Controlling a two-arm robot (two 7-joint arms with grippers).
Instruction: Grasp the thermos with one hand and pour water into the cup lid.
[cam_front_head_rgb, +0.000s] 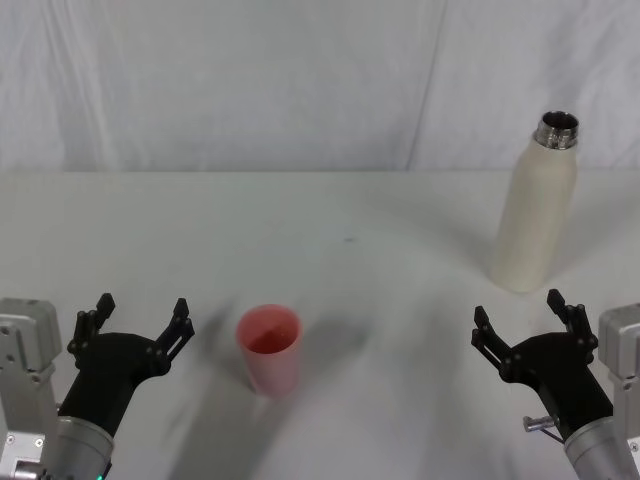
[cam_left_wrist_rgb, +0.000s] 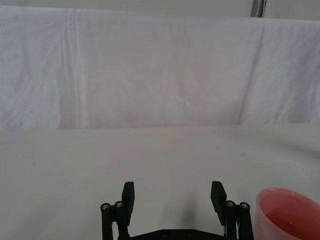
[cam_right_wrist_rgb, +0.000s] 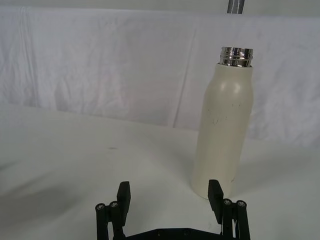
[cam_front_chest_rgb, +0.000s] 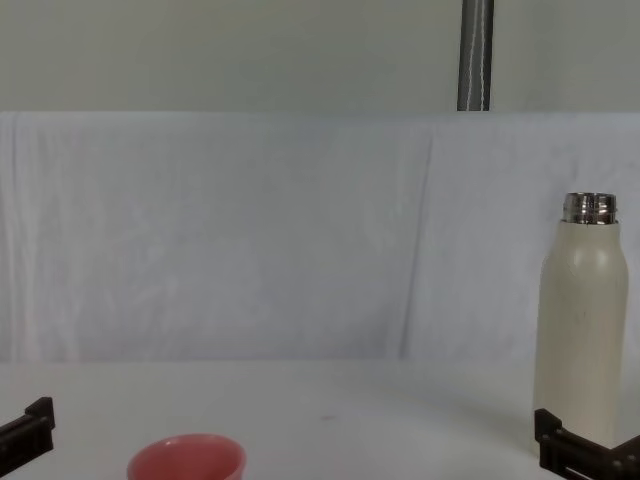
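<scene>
Thermos (cam_front_head_rgb: 534, 215) stands upright on the table (cam_front_head_rgb: 350, 230), uncapped, steel neck bare. My right gripper (cam_front_head_rgb: 522, 325) hovers just in front of it, fingers spread wide, holding nothing. The cup lid (cam_front_head_rgb: 269, 348) sits well apart from the thermos, off to its left. My left gripper (cam_front_head_rgb: 140, 319) waits just left of the cup, wide open and empty.
</scene>
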